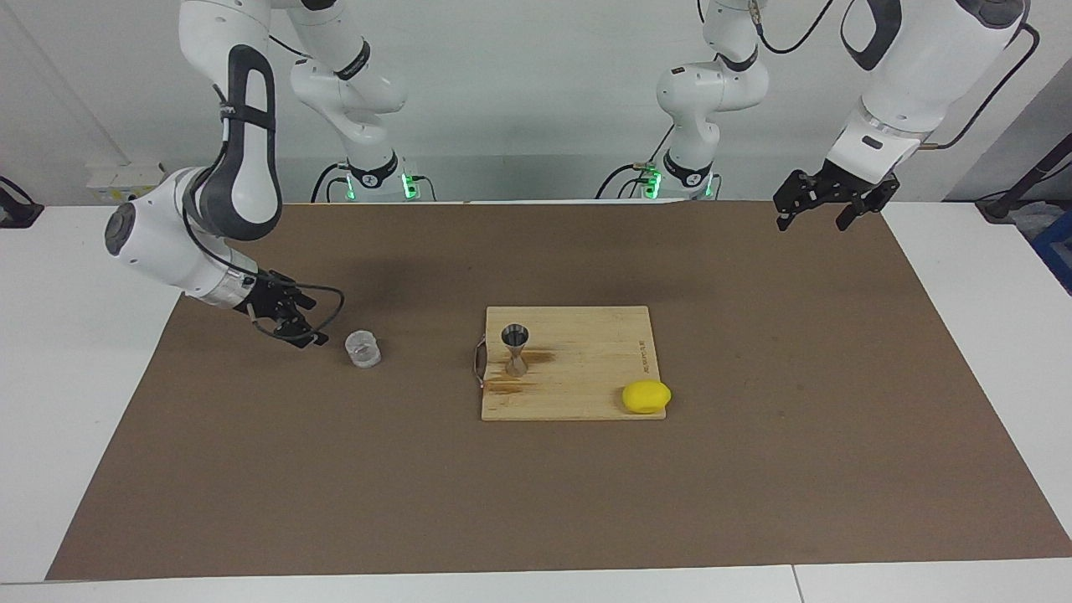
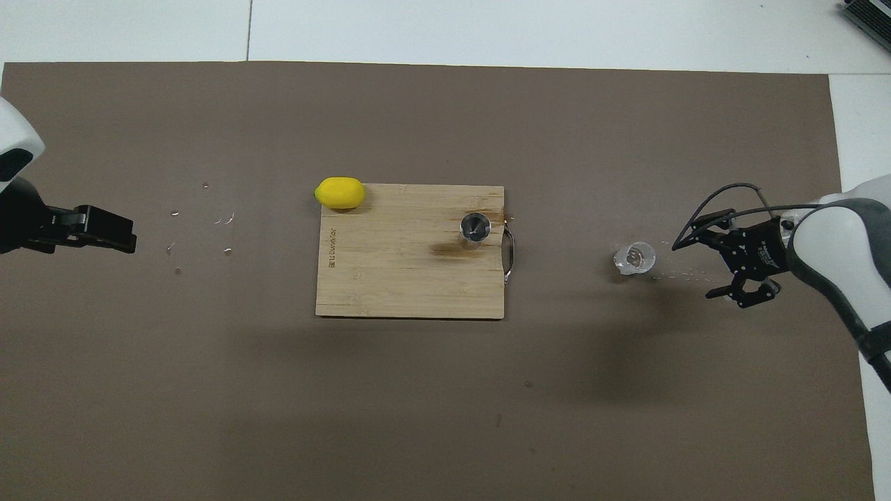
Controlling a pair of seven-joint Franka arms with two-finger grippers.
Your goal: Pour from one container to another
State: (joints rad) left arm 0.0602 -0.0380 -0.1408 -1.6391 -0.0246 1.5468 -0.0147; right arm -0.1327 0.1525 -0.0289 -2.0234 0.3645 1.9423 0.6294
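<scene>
Brown matting point(image 1: 536, 486) covers the table under both my arms. My right gripper point(image 1: 295, 322) sits low over the mat at the right arm's end of the table, just beside the clear cup point(image 1: 363, 349), its fingers spread apart and not touching the cup. From overhead, that same right gripper point(image 2: 724, 268) points toward the cup point(image 2: 635, 257) with a strip of bare mat between them. The clear cup stands upright on the mat, well apart from the wooden cutting board point(image 1: 586, 377).

On the board, the steel jigger point(image 1: 514, 350) stands upright near the edge with the metal handle point(image 1: 478, 362), the edge turned toward the cup. A dark wet-looking stain point(image 2: 449, 248) marks the wood beside the jigger's base. The yellow lemon point(image 1: 646, 396) rests on the board's corner farthest from me, toward my left arm's end.

My left gripper point(image 1: 816, 208) waits raised over the mat's edge at its own end, fingers spread and holding nothing.
</scene>
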